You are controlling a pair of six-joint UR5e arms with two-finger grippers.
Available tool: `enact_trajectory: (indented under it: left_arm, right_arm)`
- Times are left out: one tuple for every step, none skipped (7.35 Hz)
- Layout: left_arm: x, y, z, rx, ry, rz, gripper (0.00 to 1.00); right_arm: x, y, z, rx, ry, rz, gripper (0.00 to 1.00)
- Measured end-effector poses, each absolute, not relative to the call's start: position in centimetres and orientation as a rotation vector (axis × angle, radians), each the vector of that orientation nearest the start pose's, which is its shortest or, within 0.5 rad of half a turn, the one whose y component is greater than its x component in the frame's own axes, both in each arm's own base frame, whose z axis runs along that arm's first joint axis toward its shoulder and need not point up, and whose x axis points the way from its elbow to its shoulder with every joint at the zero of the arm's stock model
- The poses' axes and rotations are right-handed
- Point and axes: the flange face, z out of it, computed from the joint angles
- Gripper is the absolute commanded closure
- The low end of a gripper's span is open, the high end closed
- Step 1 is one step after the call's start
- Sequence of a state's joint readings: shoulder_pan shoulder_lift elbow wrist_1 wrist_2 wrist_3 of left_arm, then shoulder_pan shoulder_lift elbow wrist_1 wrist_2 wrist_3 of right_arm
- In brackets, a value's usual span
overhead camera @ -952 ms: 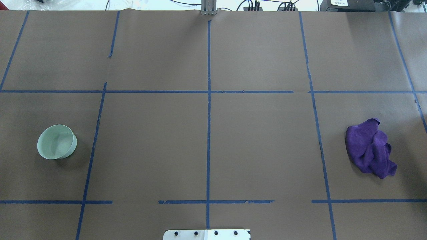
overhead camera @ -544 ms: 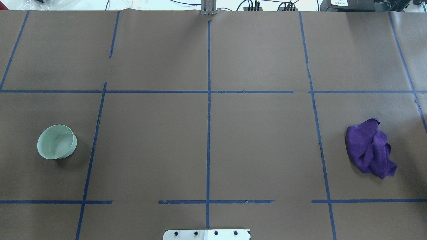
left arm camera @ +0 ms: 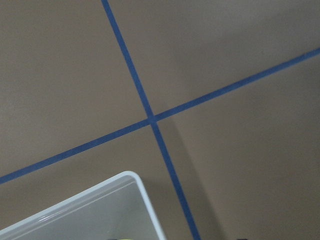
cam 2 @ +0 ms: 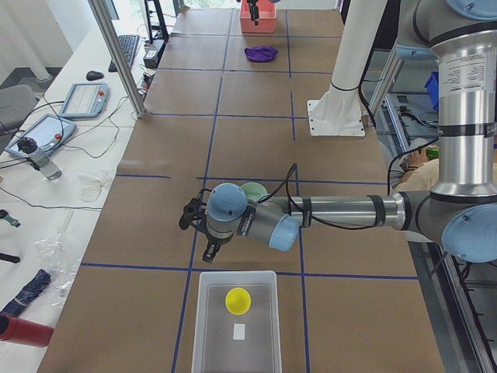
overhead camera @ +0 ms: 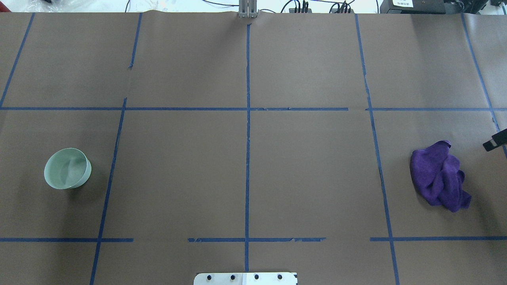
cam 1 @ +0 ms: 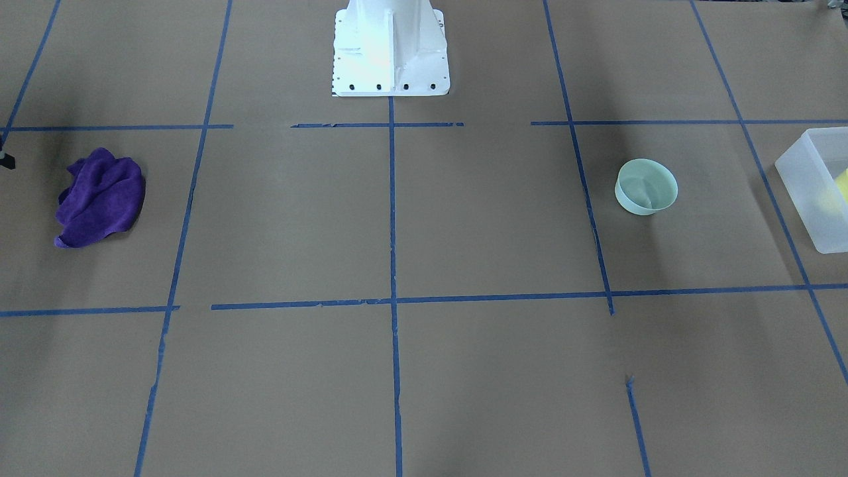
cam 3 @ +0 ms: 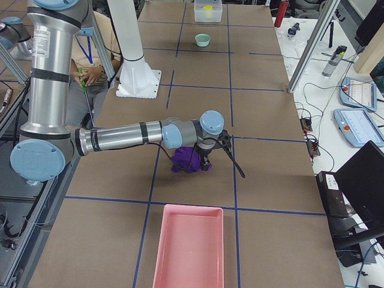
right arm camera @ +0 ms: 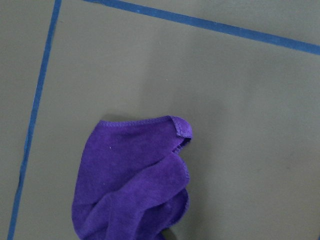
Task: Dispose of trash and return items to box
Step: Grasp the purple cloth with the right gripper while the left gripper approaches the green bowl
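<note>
Step in hand: You look roughly halfway. The yellow cup (cam 2: 238, 299) already lies inside the box (cam 2: 237, 273) at the desk's far left end, while the mint bowl (overhead camera: 67, 168) stands upright on the left side, outside it.
Left end effector: The left end effector (cam 2: 198, 233) hangs high between bowl and box. Only the side view shows it, and its jaws are parted.
Right end effector: The right end effector (cam 3: 217, 150) hovers well above the desk, to the right of the purple cloth (overhead camera: 437, 178). Too little of it shows to say whether it is parted or closed.
Next move: I judge the cloth comes next. Bring the right arm over it, pinch a fold, and carry it right to drop in the pink tray. The bowl probably belongs in the box beside the cup.
Desk: The desk (overhead camera: 309, 166) is covered in brown paper gridded with blue tape (overhead camera: 247, 158). The white base plate (overhead camera: 245, 278) is at the near edge.
Room: Cables (overhead camera: 301, 7) run along the far edge, and teach pendants (cam 2: 81, 97) lie on a bench beyond.
</note>
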State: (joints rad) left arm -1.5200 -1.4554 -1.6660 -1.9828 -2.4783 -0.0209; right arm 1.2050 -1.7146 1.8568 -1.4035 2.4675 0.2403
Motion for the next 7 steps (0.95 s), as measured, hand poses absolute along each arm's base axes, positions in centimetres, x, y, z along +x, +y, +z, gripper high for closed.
enact_trajectory:
  left_arm:
    - [-0.4, -46.2, 59.1, 0.306, 0.952, 0.196, 0.14]
    - [2.7, -46.1, 57.1, 0.282, 0.984, 0.180, 0.14]
    - [5.8, -45.9, 55.8, 0.260, 1.006, 0.164, 0.14]
    - [8.6, -45.6, 54.9, 0.241, 1.014, 0.147, 0.14]
    - [11.0, -45.2, 54.5, 0.229, 1.009, 0.126, 0.14]
    - [12.6, -44.9, 54.4, 0.221, 0.996, 0.111, 0.14]
    - [13.8, -44.4, 55.0, 0.216, 0.966, 0.103, 0.12]
  right_arm:
    - [-15.0, -41.8, 54.9, -0.010, -0.939, -0.201, 0.00]
    - [-18.2, -40.2, 54.9, -0.021, -0.922, -0.150, 0.00]
    - [-20.5, -38.9, 55.5, -0.016, -0.878, -0.121, 0.17]
    - [-21.8, -38.0, 56.5, 0.000, -0.826, -0.112, 0.67]
    - [-22.2, -37.3, 57.6, 0.006, -0.789, -0.105, 1.00]
    - [-22.0, -36.7, 58.4, 0.003, -0.766, -0.099, 1.00]
    - [-21.9, -36.5, 58.8, 0.001, -0.757, -0.095, 1.00]
